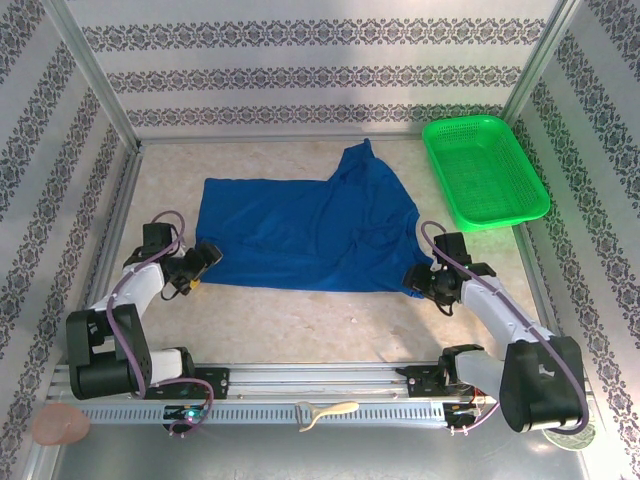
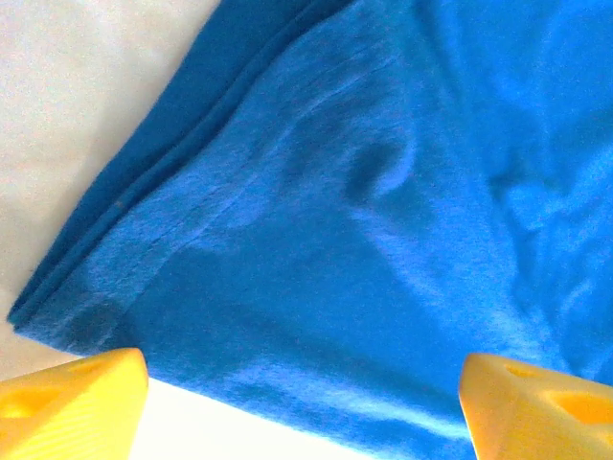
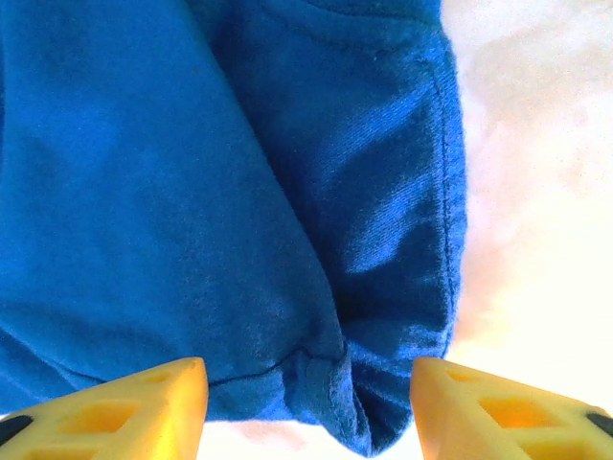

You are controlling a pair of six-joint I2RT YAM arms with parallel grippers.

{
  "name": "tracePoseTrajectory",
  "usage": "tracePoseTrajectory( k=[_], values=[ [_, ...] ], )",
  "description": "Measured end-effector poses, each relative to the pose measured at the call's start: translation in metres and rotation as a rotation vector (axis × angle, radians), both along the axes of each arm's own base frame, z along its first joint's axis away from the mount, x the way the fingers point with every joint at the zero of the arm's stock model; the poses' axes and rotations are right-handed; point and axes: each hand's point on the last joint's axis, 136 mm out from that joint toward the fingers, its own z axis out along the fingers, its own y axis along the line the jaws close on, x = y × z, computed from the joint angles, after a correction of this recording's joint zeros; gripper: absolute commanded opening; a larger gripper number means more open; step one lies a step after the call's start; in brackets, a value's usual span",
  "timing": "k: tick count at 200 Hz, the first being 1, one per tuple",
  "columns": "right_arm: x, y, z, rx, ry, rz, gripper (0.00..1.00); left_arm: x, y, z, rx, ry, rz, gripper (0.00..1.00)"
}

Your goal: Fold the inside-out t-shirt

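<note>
Nearby: a green plastic mesh basket (image 1: 487,170) is set at the far right corner of the counter (image 1: 300,320), just beside the t-shirt's (image 1: 300,235) raised flap; three sides are closed in by patterned walls (image 1: 320,70).
In the way: the shirt's right part is bunched into folds directly ahead of the right tool (image 1: 420,278).
Materials: the shirt is soft royal blue cloth, wrinkled, with stitched hems seen in both wrist views; the counter is pale and speckled; the basket is rectangular and perforated; the fingers (image 2: 67,402) are hollow yellow wedges.
Counts: one t-shirt, one basket, two arms, two tools, two fingers on each.
T-shirt: it is spread flat mid-counter between the tools, with one flap reaching toward the back wall.
Left tool (image 1: 205,262): it is spread wide with nothing gripped, at the shirt's near left corner.
Right tool: its fingers are parted; the shirt's near right hem corner lies between them, unpinched.
</note>
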Motion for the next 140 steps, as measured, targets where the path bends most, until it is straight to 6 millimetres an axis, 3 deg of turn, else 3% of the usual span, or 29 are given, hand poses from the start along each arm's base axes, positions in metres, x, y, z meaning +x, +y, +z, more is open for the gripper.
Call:
tracePoseTrajectory(
  k=[30, 51, 63, 82, 97, 120, 140],
  values=[
    [0.001, 0.001, -0.005, 0.006, 0.010, -0.007, 0.53, -0.004, 0.005, -0.013, 0.007, 0.031, 0.018, 0.78],
    [0.003, 0.002, -0.007, 0.015, 0.010, -0.014, 0.45, -0.005, 0.007, -0.017, 0.001, 0.048, 0.035, 0.66],
    [0.004, 0.003, -0.007, 0.020, 0.008, -0.015, 0.29, -0.006, 0.009, -0.020, -0.005, 0.063, 0.050, 0.53],
    [0.005, 0.003, -0.008, 0.028, 0.008, -0.025, 0.01, -0.009, 0.015, -0.025, -0.004, 0.096, 0.070, 0.23],
    [0.005, 0.003, -0.007, 0.030, 0.007, -0.031, 0.00, -0.006, 0.017, -0.028, -0.007, 0.099, 0.081, 0.00],
    [0.005, 0.002, -0.003, 0.033, -0.005, -0.040, 0.00, 0.005, 0.018, -0.026, -0.005, 0.052, 0.076, 0.00],
    [0.003, 0.000, 0.005, 0.034, -0.019, -0.050, 0.00, 0.001, 0.020, -0.025, -0.002, 0.030, 0.091, 0.00]
  ],
)
